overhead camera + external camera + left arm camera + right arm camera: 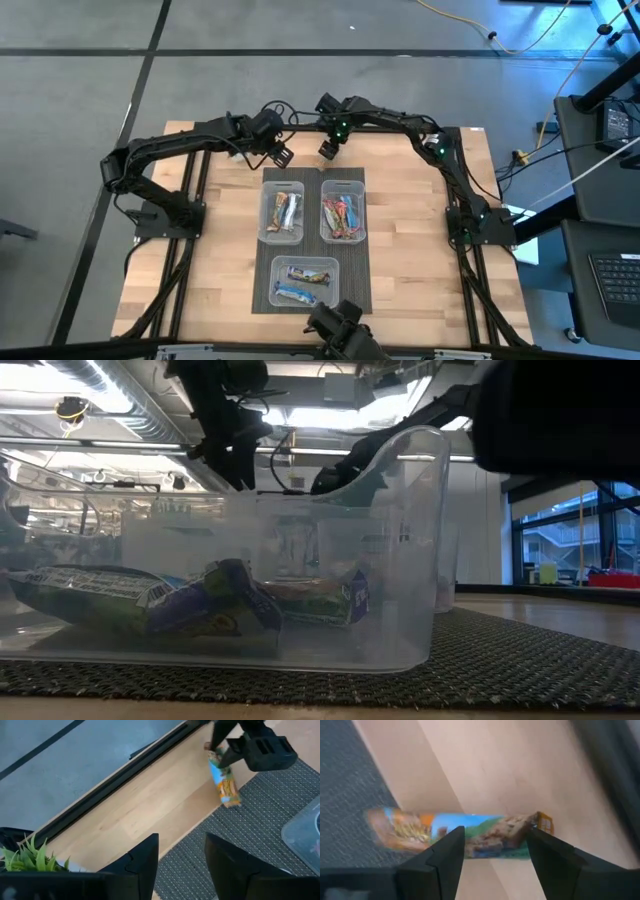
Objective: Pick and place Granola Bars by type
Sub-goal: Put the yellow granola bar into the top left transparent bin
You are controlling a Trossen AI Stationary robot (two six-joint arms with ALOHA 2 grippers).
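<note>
Right gripper: fingers spread, poised over a bar lying at the mat's top edge, upper centre of the high view, nothing gripped. Left gripper: fingers parted, empty, just left of it. Below, three bins hold sorted bars.

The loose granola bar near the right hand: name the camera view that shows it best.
The right wrist view: the granola bar fills the frame between the right hand's open fingers. The left wrist view shows it smaller, under that hand. The high view hides it; the low view misses it.
</note>
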